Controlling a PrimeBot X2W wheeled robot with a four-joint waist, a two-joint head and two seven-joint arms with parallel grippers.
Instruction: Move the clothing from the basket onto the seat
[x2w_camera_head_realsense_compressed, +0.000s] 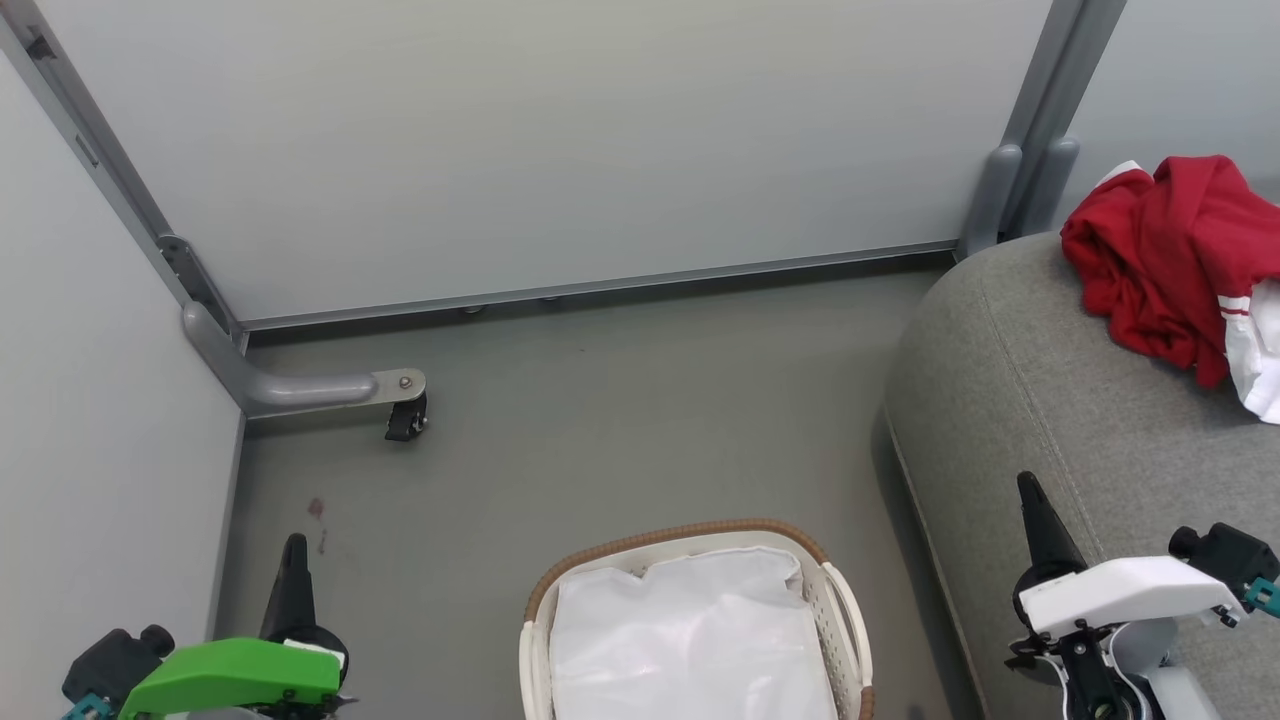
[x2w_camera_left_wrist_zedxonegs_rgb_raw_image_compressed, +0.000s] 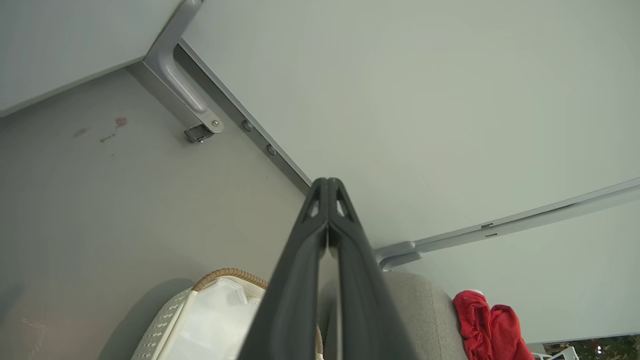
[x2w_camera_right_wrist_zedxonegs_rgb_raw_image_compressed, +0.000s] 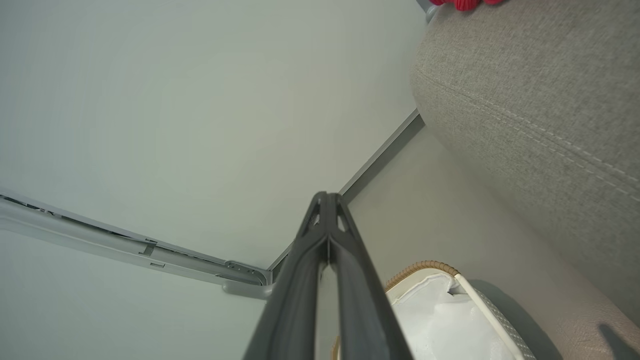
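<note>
By the look of things, at the very end of the job, or just past it. In the basket (x2w_camera_head_realsense_compressed: 690, 535), down on the floor, no red to be seen, just the white liner (x2w_camera_head_realsense_compressed: 690, 630) crumpled across the visible part of the inside; near end of the basket cut off at the bottom of the head view, so cannot vouch for that part. Up and to the right of the basket, well apart from it, on top of the sofa (x2w_camera_head_realsense_compressed: 1040, 400): the clothing (x2w_camera_head_realsense_compressed: 1160, 240), a bunched red heap with a strip of white striped trim and a white patch at its right side, resting on the grey cushion. Whether one garment or two in that heap, cannot tell. To the left of the basket, the left claw (x2w_camera_head_realsense_compressed: 296, 548), fingers pressed together, gripping nothing, poised over the floor. To the right of the basket, against the rounded side of the sofa, the right claw (x2w_camera_head_realsense_compressed: 1030, 492), likewise closed and empty; in both wrist views, tips touching with nothing between. Next move, as a judgement: little more than a check, namely a tilt downward for a look into the near end of the basket. On finding a red piece there: open one claw, reach down past the woven rim, pinch cloth without catching the liner, lift clear and carry it rightward to the sofa. Otherwise, park both arms away from the basket and call it done.
</note>
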